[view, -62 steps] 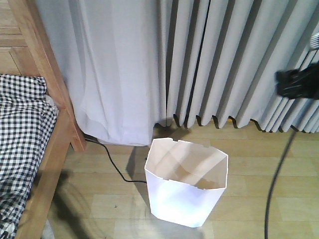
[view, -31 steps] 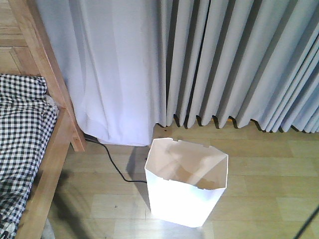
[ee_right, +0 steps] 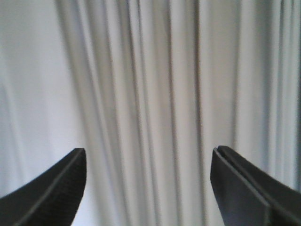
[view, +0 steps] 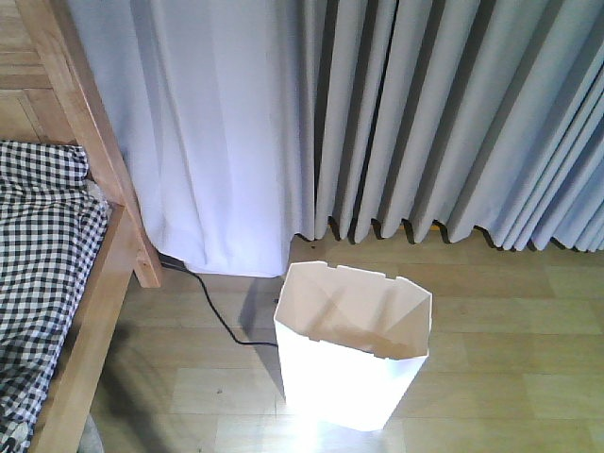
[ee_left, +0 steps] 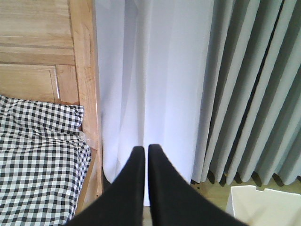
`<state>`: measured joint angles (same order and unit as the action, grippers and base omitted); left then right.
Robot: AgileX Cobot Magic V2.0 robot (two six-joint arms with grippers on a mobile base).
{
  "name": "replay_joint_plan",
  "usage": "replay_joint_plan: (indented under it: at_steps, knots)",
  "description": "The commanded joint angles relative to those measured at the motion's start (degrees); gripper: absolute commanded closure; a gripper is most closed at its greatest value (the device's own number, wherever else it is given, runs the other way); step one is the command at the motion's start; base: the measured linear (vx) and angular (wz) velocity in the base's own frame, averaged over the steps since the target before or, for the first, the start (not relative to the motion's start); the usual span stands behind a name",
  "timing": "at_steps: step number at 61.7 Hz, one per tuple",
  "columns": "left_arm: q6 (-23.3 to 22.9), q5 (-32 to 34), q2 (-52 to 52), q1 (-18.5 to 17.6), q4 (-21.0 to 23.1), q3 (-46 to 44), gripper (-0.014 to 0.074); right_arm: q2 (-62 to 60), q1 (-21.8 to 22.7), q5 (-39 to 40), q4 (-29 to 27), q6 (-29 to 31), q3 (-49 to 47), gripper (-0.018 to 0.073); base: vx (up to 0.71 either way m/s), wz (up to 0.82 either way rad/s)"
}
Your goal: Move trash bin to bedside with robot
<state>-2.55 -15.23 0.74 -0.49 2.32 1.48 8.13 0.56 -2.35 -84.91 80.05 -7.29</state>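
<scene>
The white angular plastic trash bin (view: 354, 354) stands upright on the wooden floor, right of the checked-bedding wooden bed (view: 57, 283); the pressed-together left gripper (ee_left: 146, 153) is nearer it, the bin low to its right; the right gripper (ee_right: 148, 162) gapes at curtain.

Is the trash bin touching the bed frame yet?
Apart. The front-facing view shows bare floor and a black cable between the trash bin and the bed frame.

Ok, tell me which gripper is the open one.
The right gripper: its fingers stand far apart at the frame edges with only curtain between them. The left gripper has its fingertips pressed together, holding nothing.
</scene>
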Motion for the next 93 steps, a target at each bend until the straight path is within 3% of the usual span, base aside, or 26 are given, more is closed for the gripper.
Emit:
replay_joint_plan:
  at_steps: [1, 14, 30, 72, 77, 80, 93]
  knots:
    - [-0.3, 4.0, 0.8, -0.4, 0.3, 1.1, 0.0602, 0.3, -0.1, -2.5, -1.9, 0.9, -1.5, 0.0034, 0.00, 0.00]
    - [-0.3, 4.0, 0.8, -0.4, 0.3, 1.1, 0.0602, 0.3, -0.1, -2.8, 1.2, 5.4, -1.5, 0.0168, 0.00, 0.00]
    - [-0.3, 4.0, 0.8, -0.4, 0.3, 1.1, 0.0602, 0.3, -0.1, 0.3, 1.0, 5.3, -1.5, 0.0575, 0.00, 0.00]
    - [-0.3, 4.0, 0.8, -0.4, 0.3, 1.1, 0.0602, 0.3, -0.1, 1.6, 0.4, 5.0, -1.5, 0.0568, 0.00, 0.00]
    - [-0.3, 4.0, 0.8, -0.4, 0.3, 1.1, 0.0602, 0.3, -0.1, 0.2, 8.0, 0.4, -1.5, 0.0568, 0.00, 0.00]
    - [-0.3, 4.0, 0.8, -0.4, 0.3, 1.1, 0.0602, 0.3, -0.1, -0.5, 15.8, -6.0, -1.5, 0.0568, 0.00, 0.00]
    - [-0.3, 4.0, 0.8, -0.4, 0.3, 1.1, 0.0602, 0.3, -0.1, -0.9, 56.3, -46.3, -1.5, 0.0568, 0.00, 0.00]
